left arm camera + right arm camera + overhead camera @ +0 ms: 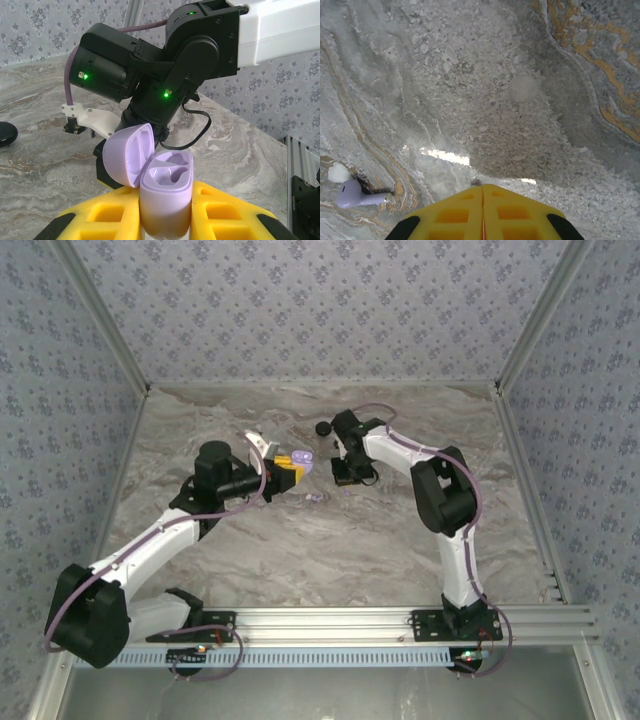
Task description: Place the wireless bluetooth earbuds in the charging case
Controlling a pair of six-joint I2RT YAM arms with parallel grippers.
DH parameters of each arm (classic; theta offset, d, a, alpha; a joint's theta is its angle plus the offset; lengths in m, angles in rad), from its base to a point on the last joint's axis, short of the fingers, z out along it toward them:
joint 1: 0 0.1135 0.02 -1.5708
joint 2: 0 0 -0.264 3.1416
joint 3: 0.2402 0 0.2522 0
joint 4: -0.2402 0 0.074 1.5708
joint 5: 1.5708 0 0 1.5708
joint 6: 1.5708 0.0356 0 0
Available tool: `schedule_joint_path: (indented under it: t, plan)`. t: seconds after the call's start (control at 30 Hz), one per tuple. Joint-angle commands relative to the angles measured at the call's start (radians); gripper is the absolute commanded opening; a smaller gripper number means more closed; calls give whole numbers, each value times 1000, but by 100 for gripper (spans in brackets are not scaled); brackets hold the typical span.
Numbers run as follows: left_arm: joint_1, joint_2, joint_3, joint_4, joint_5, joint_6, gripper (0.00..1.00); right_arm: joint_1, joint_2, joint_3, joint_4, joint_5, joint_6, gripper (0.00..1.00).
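1. Left gripper (165, 212): yellow fingers are clamped on the lower body of the charging case (166, 182). The case is held upright, with the lid (128, 155) swung open toward 10 o'clock. Both wells face up and look empty.
2. Right gripper (482, 199): yellow fingers are pressed flat together with no gap. I can make out nothing held between them. A grey speck sits at the very tip, too small to call. The gripper hangs over the marble table (530, 95).
3. Earbud (356, 196): 1 lies on its side on the table at 8 o'clock from the right gripper's tips, apart from them. Its shell is lavender and the stem points toward 3 o'clock. A white bit, likely the eartip, sits at its 11 o'clock.
4. Overhead, a pale fleck lies on the table at 5 o'clock from the case, too small to name.
5. Earbud handling, my judgement:
   - It is very light, with a hard, glossy, rounded shell, so it is likely to squirt out of a careless pinch.
   - The tip end is soft.
   - Best hold is across the stem or the flat of the bulb, leaving the seating end free.
   - The jaws must part first.
6. Case handling, my judgement:
   - It is light, rigid and smooth.
   - The hinge is the weak spot.
   - The low grip suits it and keeps the wells clear.
7. Black round object (322, 428): it sits at 11 o'clock from the right gripper and is no part of this job.
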Motion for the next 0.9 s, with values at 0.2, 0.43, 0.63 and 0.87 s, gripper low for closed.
schedule_joint_path:
  t: [0.2,0.43,0.63,0.87]
  plan:
    - [-5,-36,-8,-11,-9,-1,23,18,69,62,-48,15,-4,9]
    - [-5,-34,-7,-15,-13,-2,23,36,76,69,-80,-10,-43,9]
    - [-5,-29,-1,-16,-12,-2,23,51,61,50,-119,-4,-70,9]
    - [-4,-31,-1,-20,-12,-5,23,71,19,22,-154,8,-111,9]
